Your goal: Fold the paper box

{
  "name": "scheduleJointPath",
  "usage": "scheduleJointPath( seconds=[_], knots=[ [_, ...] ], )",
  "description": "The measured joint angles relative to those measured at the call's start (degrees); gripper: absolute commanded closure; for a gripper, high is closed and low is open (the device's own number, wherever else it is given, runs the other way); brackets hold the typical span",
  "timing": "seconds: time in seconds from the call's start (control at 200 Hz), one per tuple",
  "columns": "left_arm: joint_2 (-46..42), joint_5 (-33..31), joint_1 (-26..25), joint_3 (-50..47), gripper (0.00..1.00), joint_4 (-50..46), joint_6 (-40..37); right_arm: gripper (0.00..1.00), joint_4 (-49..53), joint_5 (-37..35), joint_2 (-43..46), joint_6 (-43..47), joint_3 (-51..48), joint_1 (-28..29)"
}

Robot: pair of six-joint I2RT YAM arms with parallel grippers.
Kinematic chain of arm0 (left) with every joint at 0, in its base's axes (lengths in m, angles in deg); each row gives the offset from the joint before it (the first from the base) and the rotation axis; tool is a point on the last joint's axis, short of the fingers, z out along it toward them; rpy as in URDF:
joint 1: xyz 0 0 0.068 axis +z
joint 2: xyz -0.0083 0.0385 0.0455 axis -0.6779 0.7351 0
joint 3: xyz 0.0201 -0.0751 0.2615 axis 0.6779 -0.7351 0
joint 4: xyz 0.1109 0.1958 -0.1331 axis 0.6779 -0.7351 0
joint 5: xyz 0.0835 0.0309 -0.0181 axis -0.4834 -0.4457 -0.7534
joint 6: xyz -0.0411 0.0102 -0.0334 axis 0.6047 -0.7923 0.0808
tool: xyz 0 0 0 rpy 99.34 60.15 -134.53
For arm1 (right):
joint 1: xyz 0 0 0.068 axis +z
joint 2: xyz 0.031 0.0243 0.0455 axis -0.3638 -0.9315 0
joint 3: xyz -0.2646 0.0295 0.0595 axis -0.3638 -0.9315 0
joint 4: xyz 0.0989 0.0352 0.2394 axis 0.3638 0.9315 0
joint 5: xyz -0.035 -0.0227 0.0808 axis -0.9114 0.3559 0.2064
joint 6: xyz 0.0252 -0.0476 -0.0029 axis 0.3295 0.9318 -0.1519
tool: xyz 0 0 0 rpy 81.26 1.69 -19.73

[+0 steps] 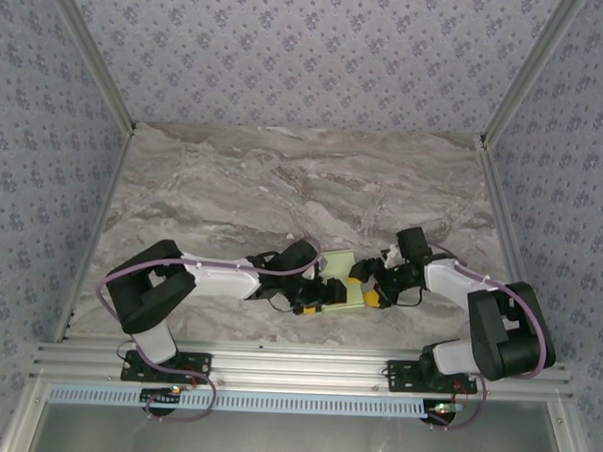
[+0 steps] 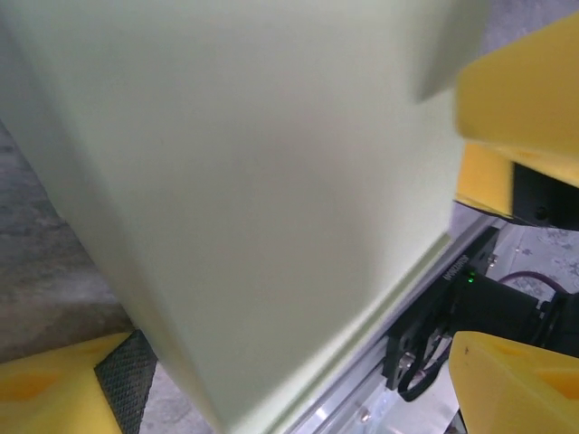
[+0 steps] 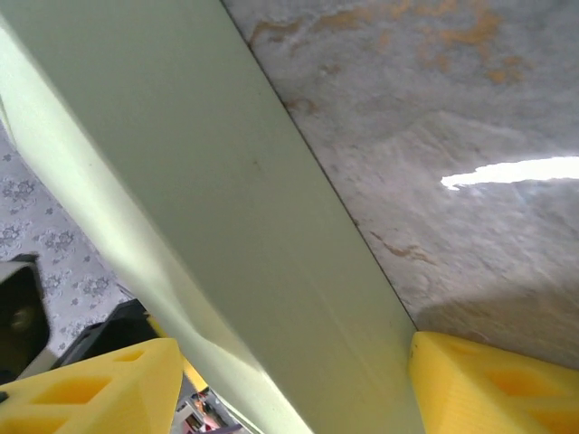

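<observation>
Paper box [image 1: 339, 276] sits sandwiched between both pincers. Right pincer [image 1: 367, 286] looks clamped across it, card touching both fingers [image 3: 488, 380]. Left pincer [image 1: 320, 295] is spread wide, box resting against one pad [image 2: 122, 362], other finger clear.

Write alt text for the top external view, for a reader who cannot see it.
A pale green paper box sits between the left end effector and the right end effector near the front of a grey marbled table. Floral-patterned walls surround it.
</observation>
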Motion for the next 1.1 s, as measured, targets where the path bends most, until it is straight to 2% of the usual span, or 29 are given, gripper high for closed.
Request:
scheduleJointPath(
  seconds=[0.21, 0.35, 0.55, 0.78, 0.924, 1.099],
  knots=[
    [0.1, 0.9, 0.6, 0.1, 0.14, 0.4, 0.7, 0.31, -3.3, -2.1, 0.0, -2.6, 0.0, 1.2],
    [-1.9, 1.3, 2.7, -2.4, 0.13, 1.7, 0.1, 0.31, -2.0, -1.8, 0.0, -1.9, 0.7, 0.8],
    [-14.4, -0.1, 12.1, -7.3, 0.11, -1.1, -3.1, 0.31, 3.2, -1.3, -0.7, 4.0, 5.2, -2.8],
    [-25.1, -0.6, 21.1, -8.9, 0.10, -6.6, -7.7, 0.31, 2.9, -1.9, -6.5, 11.4, 12.8, -1.5],
    [-29.2, -1.3, 28.0, -11.3, 0.08, -12.7, -9.7, 0.33, 2.0, -3.1, -14.5, 15.6, 19.1, 3.0],
    [-34.9, -1.1, 41.0, -11.7, 0.04, -22.1, -12.9, 0.34, 1.2, -5.0, -24.0, 19.5, 31.3, 11.6]
  ],
)
